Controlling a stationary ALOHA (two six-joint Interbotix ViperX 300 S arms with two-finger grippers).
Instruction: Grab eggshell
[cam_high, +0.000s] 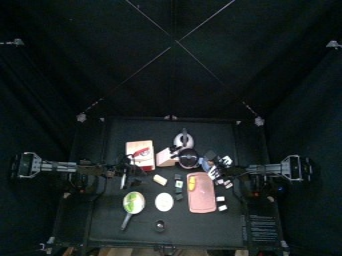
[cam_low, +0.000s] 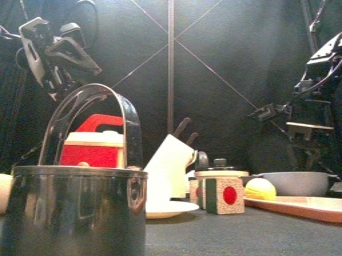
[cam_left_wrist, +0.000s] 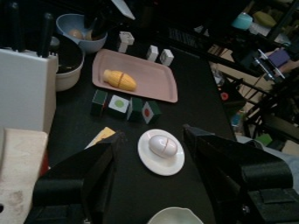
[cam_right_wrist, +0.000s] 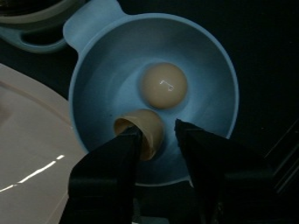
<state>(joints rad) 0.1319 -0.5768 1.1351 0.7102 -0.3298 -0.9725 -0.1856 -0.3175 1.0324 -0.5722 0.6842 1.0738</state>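
While the eggshell (cam_right_wrist: 135, 128) lies in the blue bowl (cam_right_wrist: 211, 66), near the wall of the bowl, it is not yet grabbed. It looks like a tan, hollow half shell, and it sits close beside another half shell (cam_right_wrist: 165, 83) that rests dome up nearer to the middle of the same bowl.

In the right wrist view the right gripper (cam_right_wrist: 163, 140) hangs just over this bowl with its jaws partly open and the shell's wall between them. One jaw covers part of the eggshell, so the shell is at that jaw and not centred in the gap; I cannot tell if the jaw already touches it, because the view is from above only.

So the approach seems nearly done, I judge, and what is left is to close on the shell gently and lift it out without taking the other half shell.

Beside the bowl a pink tray (cam_right_wrist: 30, 144) is seen. The left gripper (cam_left_wrist: 149, 153) rests over the other side of the table, jaws apart and empty, above a white plate (cam_left_wrist: 163, 152).
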